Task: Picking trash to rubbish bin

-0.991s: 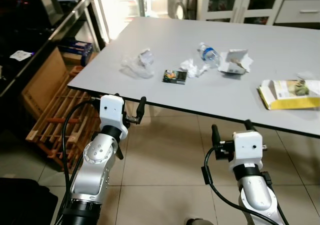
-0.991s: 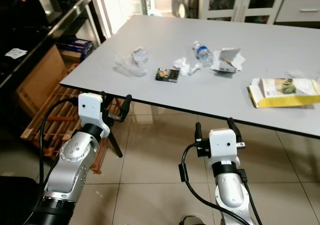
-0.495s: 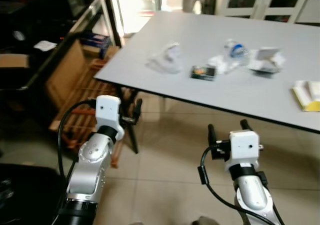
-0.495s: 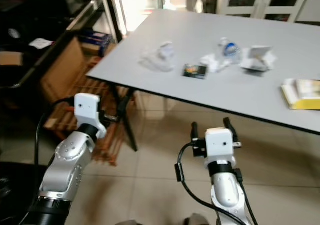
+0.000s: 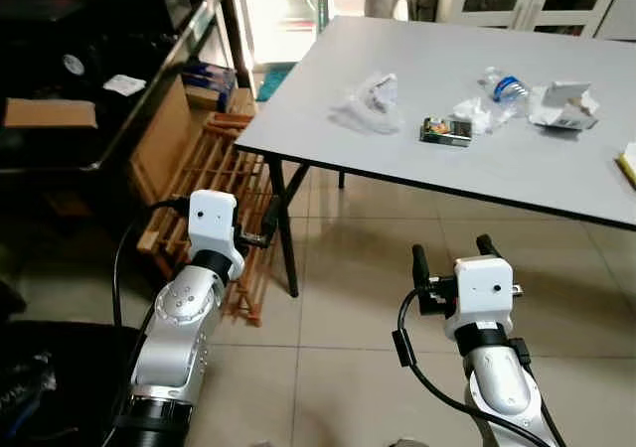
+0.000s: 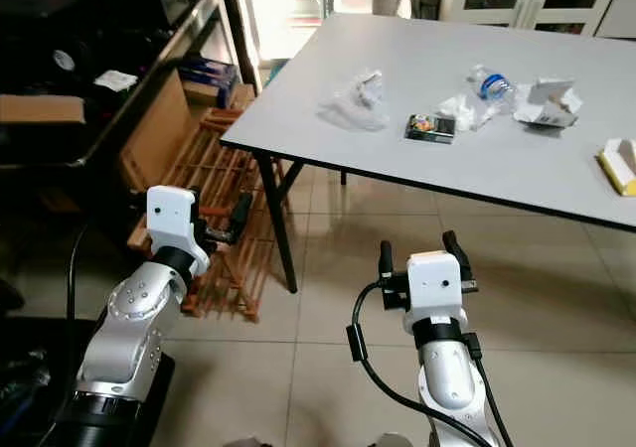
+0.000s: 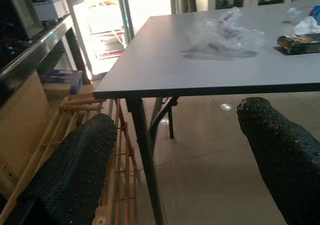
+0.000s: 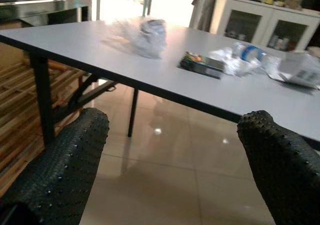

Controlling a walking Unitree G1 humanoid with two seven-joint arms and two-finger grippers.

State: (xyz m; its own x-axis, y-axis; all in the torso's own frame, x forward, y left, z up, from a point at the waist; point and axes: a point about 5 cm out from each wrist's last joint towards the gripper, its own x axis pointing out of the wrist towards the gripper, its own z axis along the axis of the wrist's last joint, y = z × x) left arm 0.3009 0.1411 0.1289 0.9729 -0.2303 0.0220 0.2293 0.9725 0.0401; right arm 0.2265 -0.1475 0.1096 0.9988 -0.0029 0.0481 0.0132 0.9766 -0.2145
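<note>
Grey table (image 5: 556,174) is strewn with trash — both grippers, left (image 5: 260,234) and right (image 5: 452,261), are held in front of it, fingers spread, empty.

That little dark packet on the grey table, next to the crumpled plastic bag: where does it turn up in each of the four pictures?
Left eye view: dark packet, upper right, on the grey table.
Right eye view: upper right of centre.
Left wrist view: at the right edge, past the clear plastic bag.
Right wrist view: upper middle.
Shared landmark: the plastic bag lies beside the packet, nearer the table's corner.
</note>
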